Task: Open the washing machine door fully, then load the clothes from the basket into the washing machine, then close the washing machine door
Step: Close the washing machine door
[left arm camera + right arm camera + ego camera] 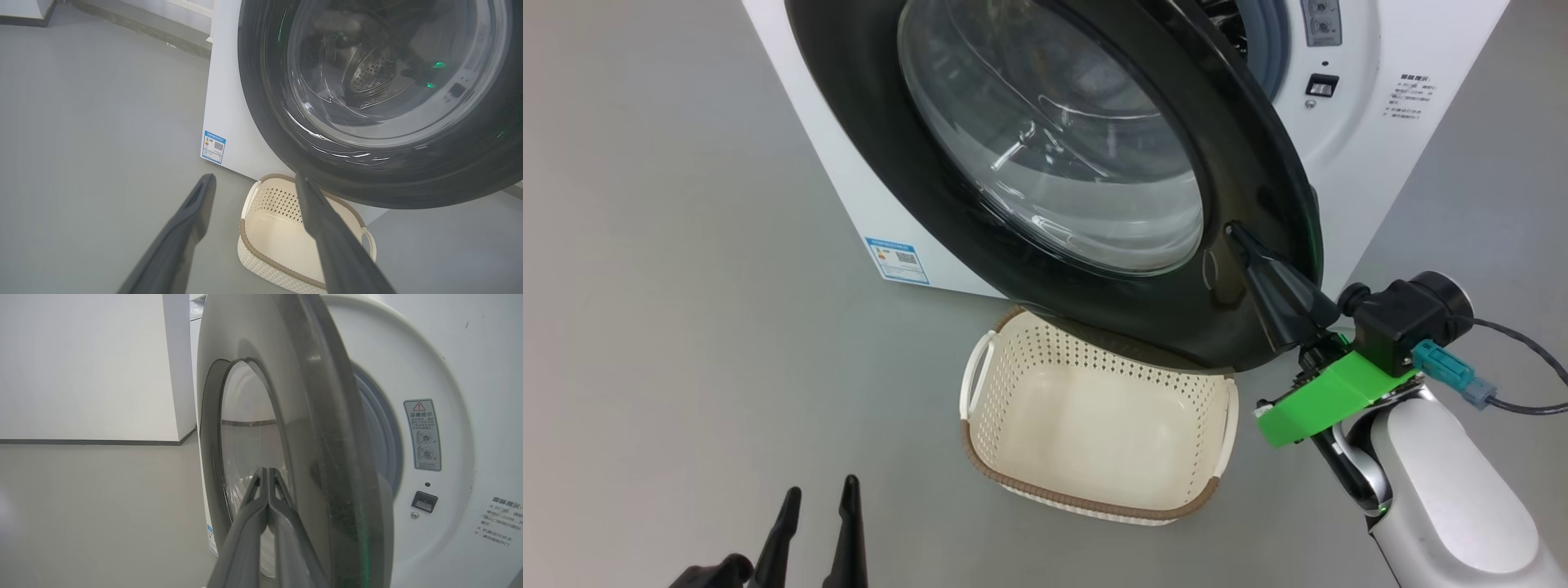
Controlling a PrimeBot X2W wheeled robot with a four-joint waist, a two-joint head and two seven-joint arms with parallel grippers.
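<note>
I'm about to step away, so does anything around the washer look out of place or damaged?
Nothing looks spilled or damaged. One oddity: the basket sits empty on the floor, and the partly open washing machine door hangs over its back rim.

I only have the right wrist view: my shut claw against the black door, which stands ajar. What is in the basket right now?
Observer: Nothing. In the head view the basket is empty, on the floor partly beneath the washing machine door.
Operator: Where is the other claw?
Observer: The left claw is open and holds nothing, low at the left, apart from the basket.
Operator: Any clothes visible inside?
Observer: The left wrist view shows the steel drum through the glass; I can make out no fabric.
</note>
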